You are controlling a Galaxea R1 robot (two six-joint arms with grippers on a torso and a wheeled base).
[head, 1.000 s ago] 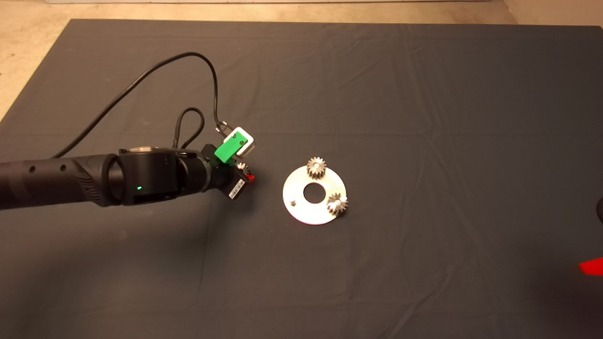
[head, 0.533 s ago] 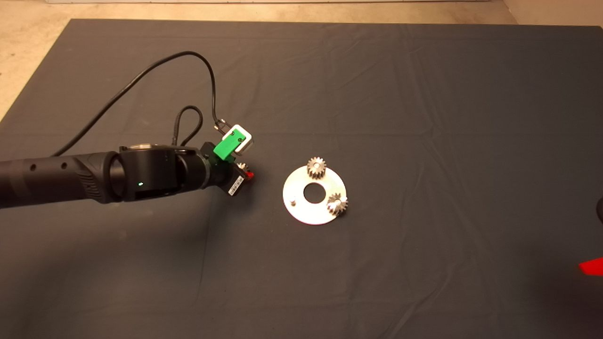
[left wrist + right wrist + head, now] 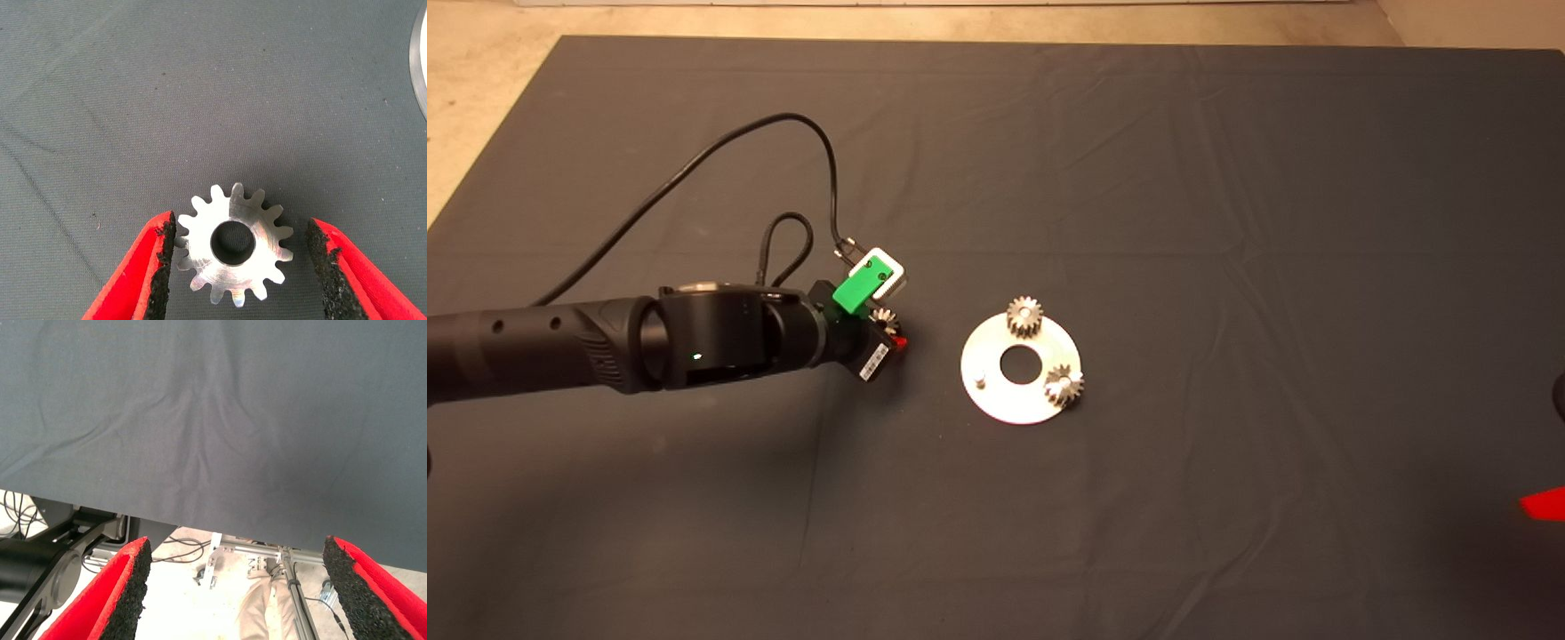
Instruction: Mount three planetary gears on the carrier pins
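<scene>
The silver disc [image 3: 1040, 402] lies mid-mat with two planetary gears on its carrier pins, one at the far side [image 3: 1024, 317] and one at the right [image 3: 1064, 386]. One pin [image 3: 979, 382] at the disc's left stands bare. The third gear [image 3: 884, 318] lies flat on the mat to the left of the disc. My left gripper [image 3: 889, 333] hangs over it. In the left wrist view the gear [image 3: 233, 243] lies between the open fingers [image 3: 157, 267] of that gripper [image 3: 240, 267], with a gap on the right side only. My right gripper [image 3: 1543, 505] waits open at the lower right edge.
A black cable [image 3: 720, 151] loops from the left wrist across the mat's left half. The disc's rim [image 3: 420, 60] shows in the left wrist view. In the right wrist view a person's leg [image 3: 260, 613] and a metal frame show past the mat's edge.
My left arm has come down slightly, over the loose gear. The gear and the disc have stayed where they were.
</scene>
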